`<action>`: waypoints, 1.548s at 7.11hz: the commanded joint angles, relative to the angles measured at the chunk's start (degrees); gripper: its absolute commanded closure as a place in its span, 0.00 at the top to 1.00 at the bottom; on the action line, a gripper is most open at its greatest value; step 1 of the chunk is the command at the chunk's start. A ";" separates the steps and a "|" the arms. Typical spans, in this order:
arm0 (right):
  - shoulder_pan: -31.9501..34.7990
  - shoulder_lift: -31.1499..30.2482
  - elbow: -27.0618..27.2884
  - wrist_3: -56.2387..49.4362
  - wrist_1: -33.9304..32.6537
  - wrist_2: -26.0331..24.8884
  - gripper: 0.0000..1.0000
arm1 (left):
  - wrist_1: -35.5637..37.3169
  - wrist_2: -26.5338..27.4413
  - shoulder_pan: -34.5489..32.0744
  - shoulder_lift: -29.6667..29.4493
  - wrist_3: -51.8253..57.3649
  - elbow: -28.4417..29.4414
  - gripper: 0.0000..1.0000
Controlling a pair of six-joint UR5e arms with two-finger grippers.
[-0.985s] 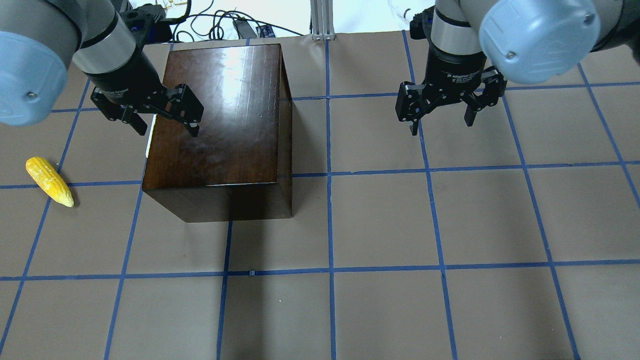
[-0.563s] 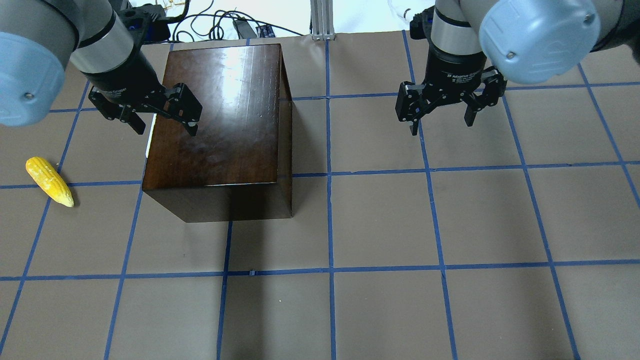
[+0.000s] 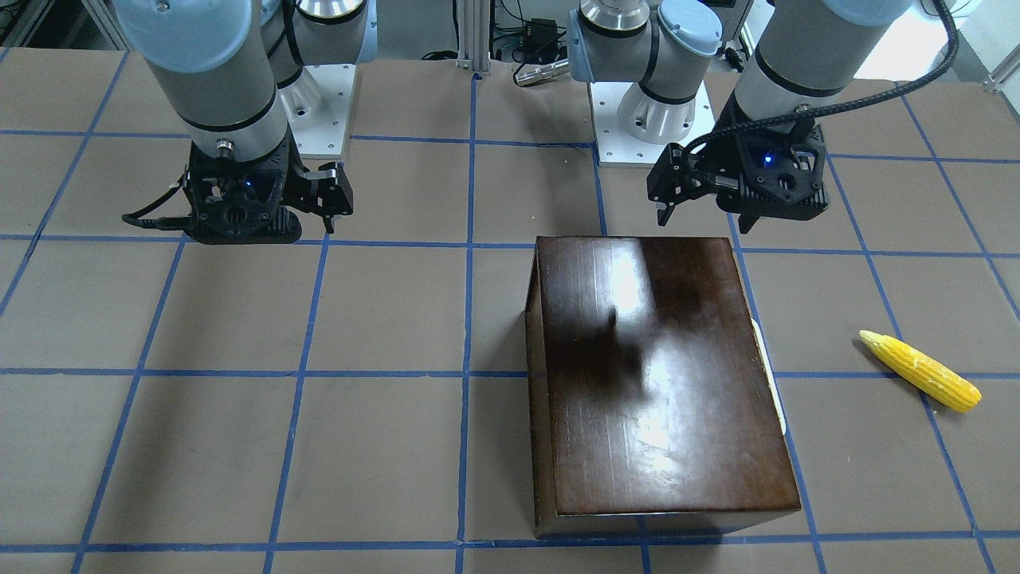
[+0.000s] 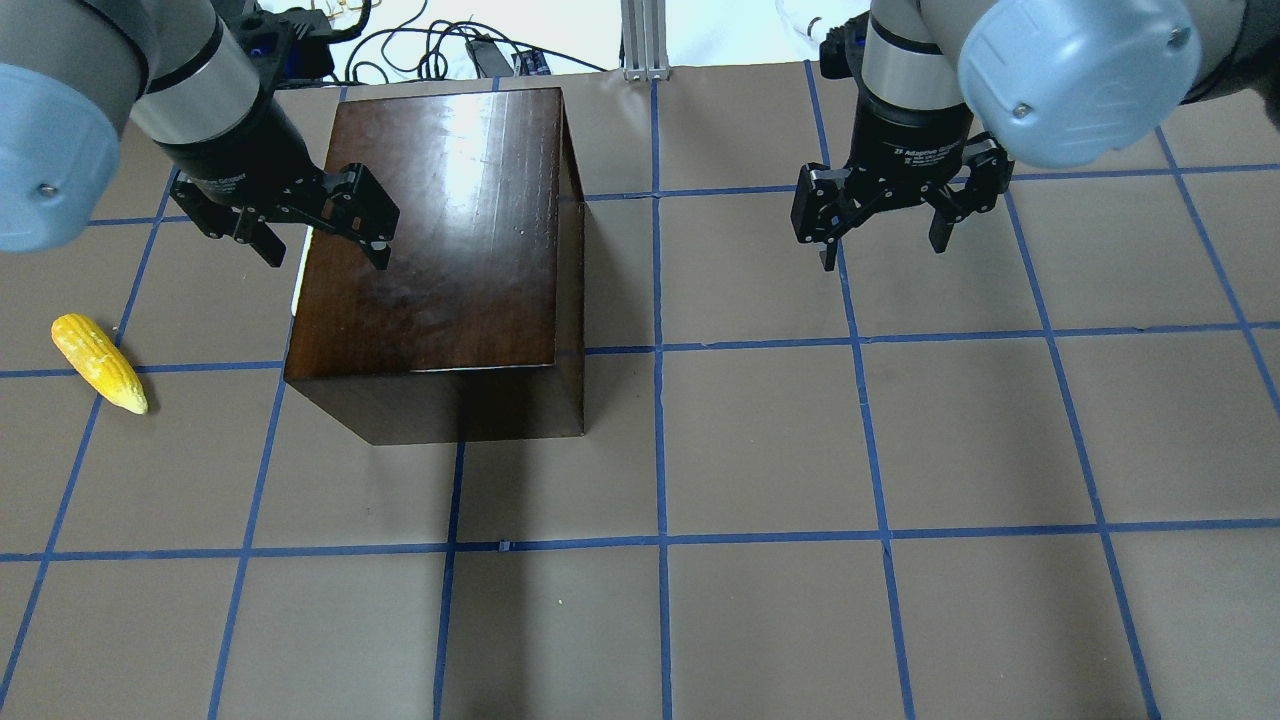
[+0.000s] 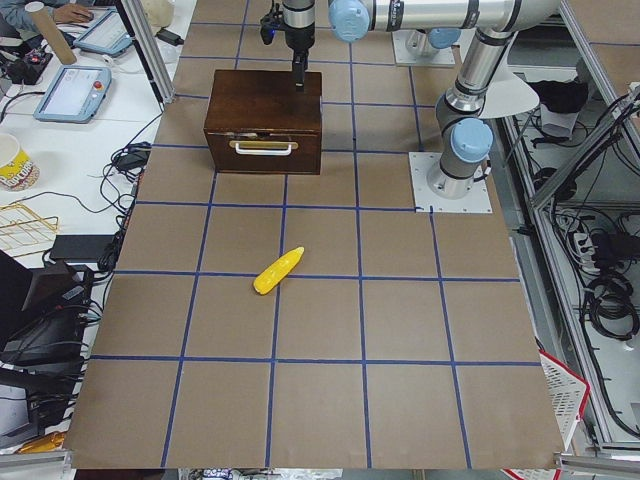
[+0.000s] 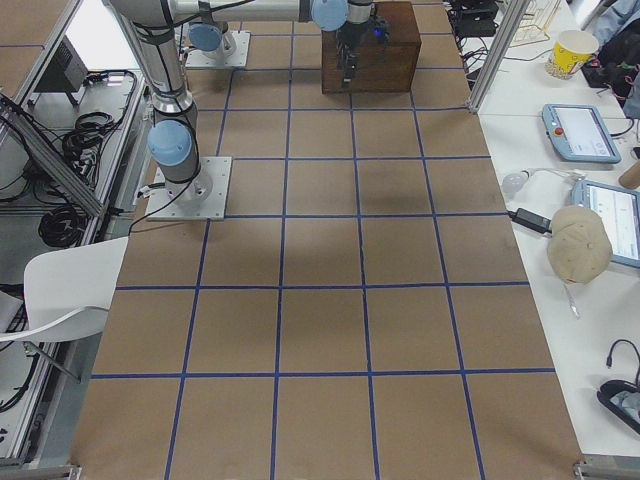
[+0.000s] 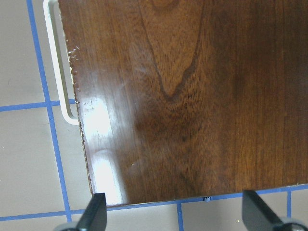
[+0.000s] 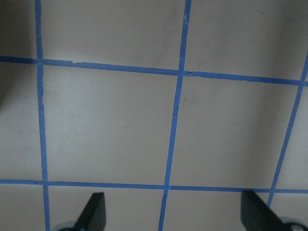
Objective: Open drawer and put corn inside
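Note:
The dark-brown box (image 4: 440, 250) stands on the table; it also shows in the front view (image 3: 661, 375). Its drawer is shut, and the drawer front (image 5: 265, 150) with a white handle (image 7: 55, 72) faces the robot's left. The yellow corn (image 4: 98, 362) lies on the table left of the box, apart from it, and shows in the front view (image 3: 920, 371) too. My left gripper (image 4: 325, 255) is open and empty above the box's top, near the handle-side edge. My right gripper (image 4: 882, 250) is open and empty above bare table, far right of the box.
Brown paper with a blue tape grid (image 4: 660, 545) covers the table. Cables (image 4: 430, 55) and an aluminium post (image 4: 645, 40) lie beyond the far edge. The arm bases (image 3: 637, 119) stand at the robot's side. Side tables hold tablets and a cup (image 6: 575, 50).
My left gripper has barely moved above the box. The right arm, box and corn have not moved.

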 commanded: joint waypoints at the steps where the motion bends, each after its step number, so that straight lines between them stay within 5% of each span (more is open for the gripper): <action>1: 0.00 0.00 0.00 0.00 0.00 0.02 1.00 | 0.07 -0.07 -0.01 0.03 0.04 -0.09 1.00; 5: 0.00 0.00 0.00 0.00 0.00 0.02 1.00 | 0.86 -0.07 0.43 -0.32 -0.22 0.26 1.00; 11: 0.00 0.00 0.00 0.00 0.00 -0.06 1.00 | 1.65 -1.48 13.42 -3.21 6.59 4.47 1.00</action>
